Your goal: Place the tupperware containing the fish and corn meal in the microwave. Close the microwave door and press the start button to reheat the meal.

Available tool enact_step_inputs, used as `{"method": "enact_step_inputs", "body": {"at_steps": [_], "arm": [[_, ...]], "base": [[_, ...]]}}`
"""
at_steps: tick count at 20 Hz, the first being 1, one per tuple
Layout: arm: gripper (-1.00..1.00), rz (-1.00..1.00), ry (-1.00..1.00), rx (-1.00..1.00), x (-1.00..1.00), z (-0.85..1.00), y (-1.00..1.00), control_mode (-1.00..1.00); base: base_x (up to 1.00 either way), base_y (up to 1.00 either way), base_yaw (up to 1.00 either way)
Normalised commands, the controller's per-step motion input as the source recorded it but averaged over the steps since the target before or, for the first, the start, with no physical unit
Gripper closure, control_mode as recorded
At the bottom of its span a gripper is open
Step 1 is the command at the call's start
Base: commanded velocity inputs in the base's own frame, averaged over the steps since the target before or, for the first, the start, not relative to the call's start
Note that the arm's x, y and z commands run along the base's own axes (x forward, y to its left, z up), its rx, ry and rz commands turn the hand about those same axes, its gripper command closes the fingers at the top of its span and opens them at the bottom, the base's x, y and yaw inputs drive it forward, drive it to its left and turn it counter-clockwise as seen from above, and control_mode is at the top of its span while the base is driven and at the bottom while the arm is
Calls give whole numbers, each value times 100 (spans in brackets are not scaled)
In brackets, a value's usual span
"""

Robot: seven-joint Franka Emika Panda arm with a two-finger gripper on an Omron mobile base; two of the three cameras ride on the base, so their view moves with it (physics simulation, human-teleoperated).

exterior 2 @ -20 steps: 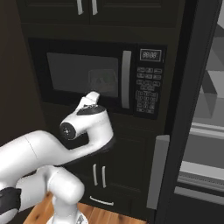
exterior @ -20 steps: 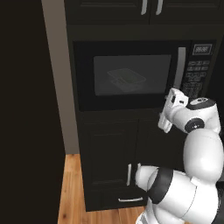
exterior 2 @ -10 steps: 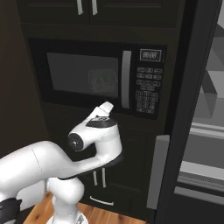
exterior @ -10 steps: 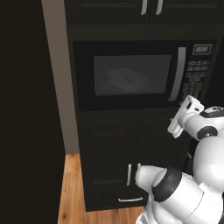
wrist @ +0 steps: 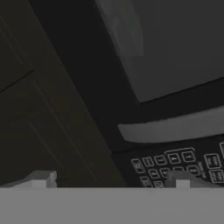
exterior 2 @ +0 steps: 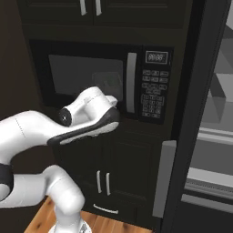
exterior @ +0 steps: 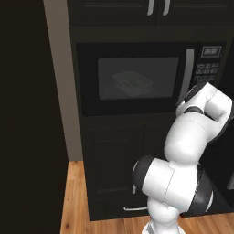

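The black microwave (exterior: pixel 137 32) sits built into dark cabinetry with the microwave door (exterior: pixel 137 105) shut. Through its window the clear tupperware (exterior: pixel 132 83) shows faintly on the floor of the cavity; the fish and corn meal is too dim to make out. The grey bar handle (exterior: pixel 188 73) runs down the door's right side, beside the keypad (exterior 2: pixel 152 98) and display (exterior 2: pixel 156 57). In the hand view my gripper (wrist: pixel 109 181) is open and holds nothing. It faces the handle (wrist: pixel 175 127) and keypad (wrist: pixel 175 164) from close by. My hand (exterior 2: pixel 111 100) hovers by the handle's lower end.
Dark cabinet doors (exterior: pixel 119 160) with small grey pulls lie under the microwave, and upper cabinets (exterior 2: pixel 91 9) sit above it. A tall dark panel with a grey handle (exterior 2: pixel 161 177) stands to the right. Wooden floor (exterior: pixel 77 196) shows below, with a dark wall at the left.
The arm has refolded, its elbow swinging round while the hand stays near the door's lower right corner, shifting slightly toward the keypad. The door stays shut and the jaws stay open.
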Motion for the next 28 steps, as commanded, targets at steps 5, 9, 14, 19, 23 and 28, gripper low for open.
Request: {"method": "enact_step_inputs", "body": {"at_steps": [5, 9, 14, 19, 23, 28], "arm": [[-100, 0, 39, 21, 0, 70, 0, -100], [-100, -6, 7, 45, 0, 51, 0, -100], [-100, -15, -21, 64, 0, 68, 0, -100], [-100, -20, -40, 74, -12, 75, 0, -100], [-100, -19, -38, 85, -38, 65, 0, -100], [-100, -15, -27, 90, -26, 60, 18, -100]], "base": [[0, 0, 0], [0, 0, 0], [0, 0, 0], [0, 0, 0], [0, 0, 0], [0, 0, 0]]}}
